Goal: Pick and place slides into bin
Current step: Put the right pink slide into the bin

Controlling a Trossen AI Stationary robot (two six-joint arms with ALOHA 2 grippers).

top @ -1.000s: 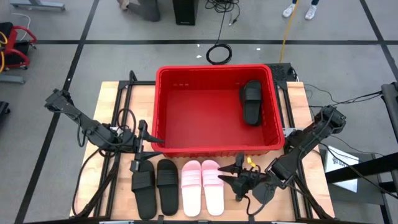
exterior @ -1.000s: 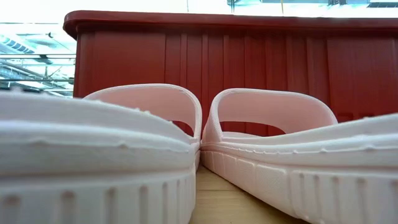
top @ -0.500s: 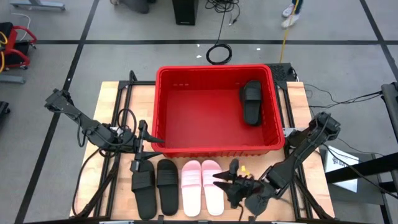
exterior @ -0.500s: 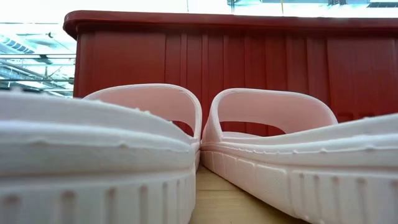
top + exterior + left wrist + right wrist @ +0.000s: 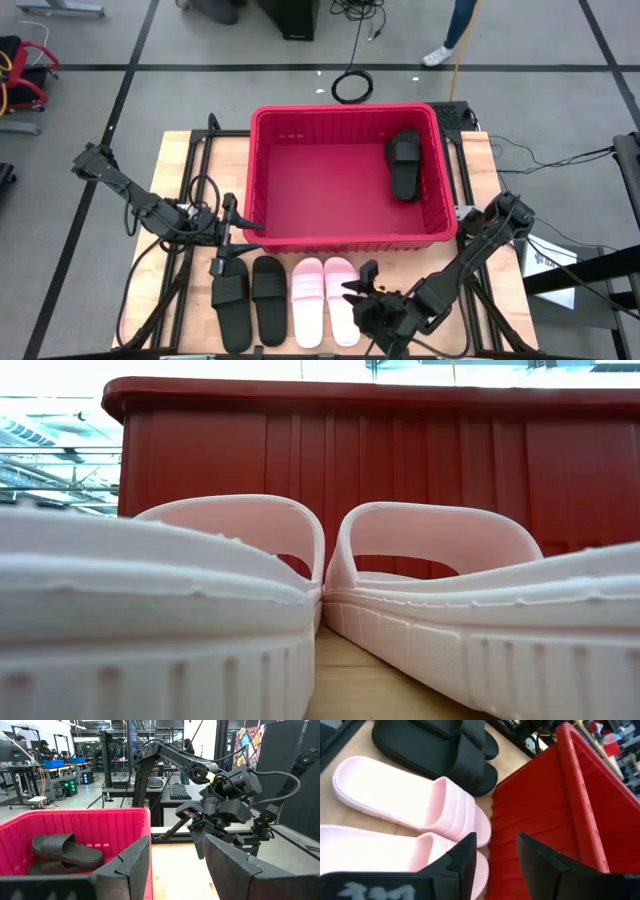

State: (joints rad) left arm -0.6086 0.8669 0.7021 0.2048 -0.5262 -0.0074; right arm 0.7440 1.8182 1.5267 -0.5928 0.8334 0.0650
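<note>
Right gripper (image 5: 352,291): parted, empty, above the nearer pink slide (image 5: 342,298).
Left gripper (image 5: 227,255): open, empty, over black slides (image 5: 248,299).
Bin (image 5: 262,165): holds two black slides (image 5: 405,165).
Handling: we judge them light, springy foam (strap grips best).

A light wooden table (image 5: 178,170) sits on a grey floor marked with dark tape lines. On the floor beyond it lie a coiled black cable (image 5: 352,88), a yellow cord (image 5: 458,62) and a black box (image 5: 296,18), with a person's shoe (image 5: 436,56) nearby. Desks with a keyboard (image 5: 178,791) fill the room behind.
</note>
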